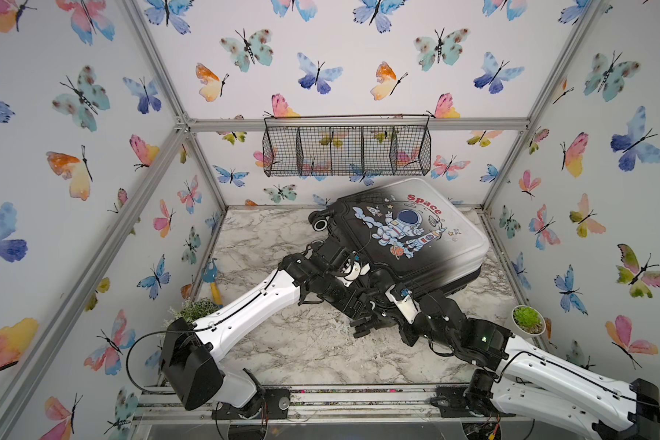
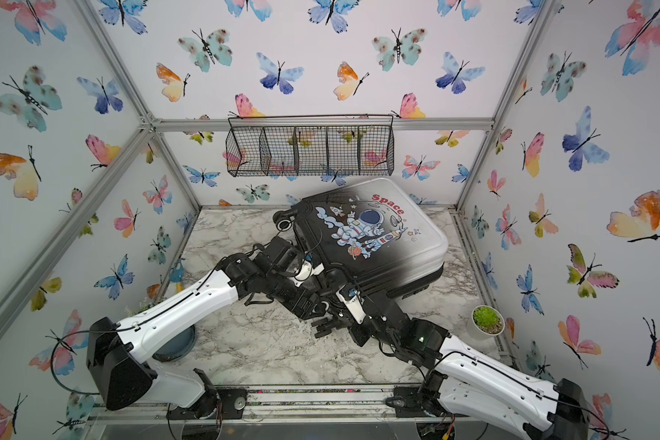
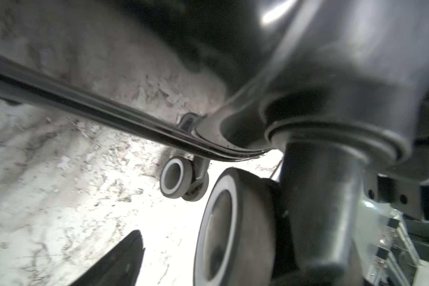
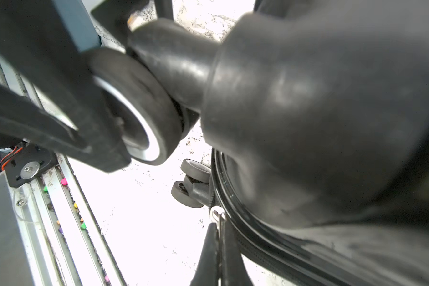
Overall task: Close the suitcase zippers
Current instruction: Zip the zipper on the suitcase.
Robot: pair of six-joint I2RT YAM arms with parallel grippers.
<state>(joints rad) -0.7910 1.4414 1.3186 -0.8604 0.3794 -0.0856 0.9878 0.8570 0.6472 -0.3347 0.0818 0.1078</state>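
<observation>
Right gripper (image 4: 218, 229) pinched on silver zipper pull (image 4: 217, 215) at suitcase (image 1: 435, 251) rim, left gripper (image 3: 208, 250) spread wide close to suitcase caster wheel (image 3: 223, 213), suitcase lying print-up on marble tabletop (image 1: 302, 350), wheeled end toward both grippers

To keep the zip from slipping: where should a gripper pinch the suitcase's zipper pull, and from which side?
Pinch the small silver zipper pull across its flat faces. It sticks out from the black zipper track on the suitcase rim near a wheel, so come from outside the rim, jaws in line with the track. The right gripper looks shut on it that way.
</observation>
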